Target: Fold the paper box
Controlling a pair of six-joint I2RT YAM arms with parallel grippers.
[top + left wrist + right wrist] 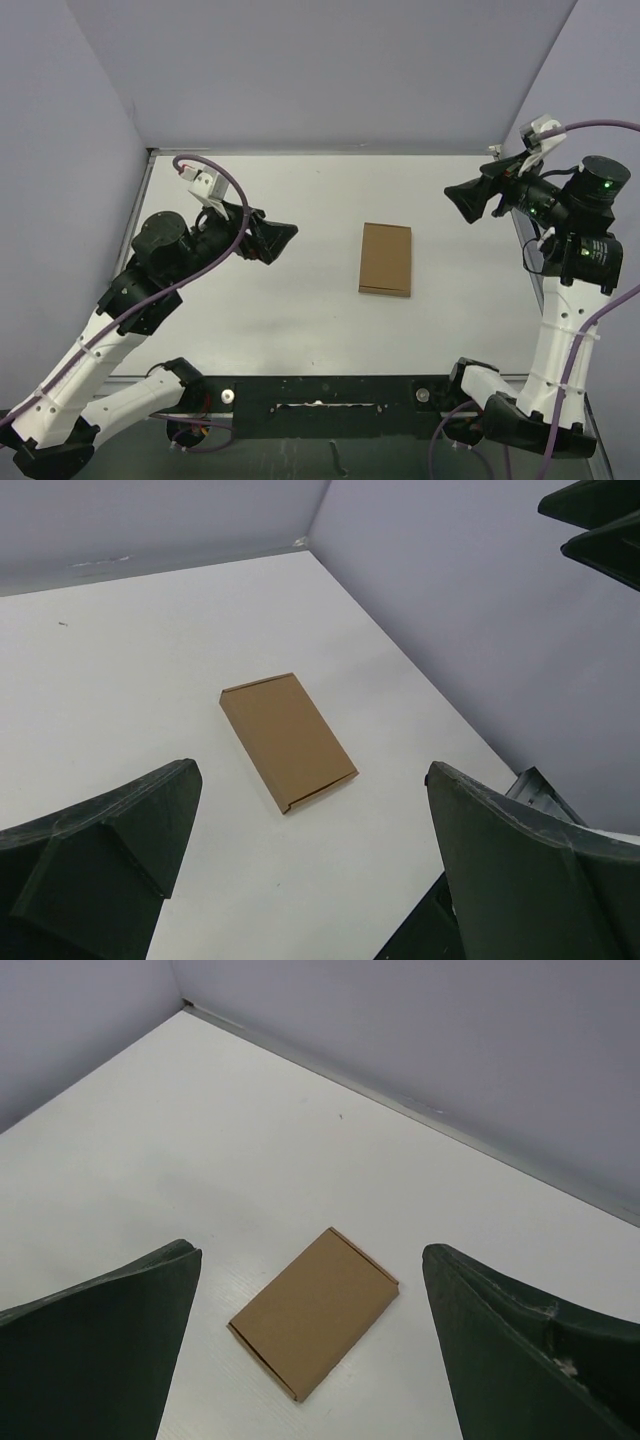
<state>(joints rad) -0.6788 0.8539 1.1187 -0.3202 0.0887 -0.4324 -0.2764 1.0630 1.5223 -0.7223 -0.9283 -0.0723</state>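
The paper box (386,259) is a small flat closed brown cardboard rectangle lying on the white table, right of the middle. It also shows in the left wrist view (287,739) and in the right wrist view (314,1311). My left gripper (287,238) is open and empty, raised to the left of the box and apart from it. My right gripper (457,201) is open and empty, raised to the upper right of the box and apart from it. Both grippers point toward the box.
The white table (260,310) has grey walls at the back and on both sides. A metal rail (330,392) with the arm bases runs along the near edge. Purple cables hang from both arms.
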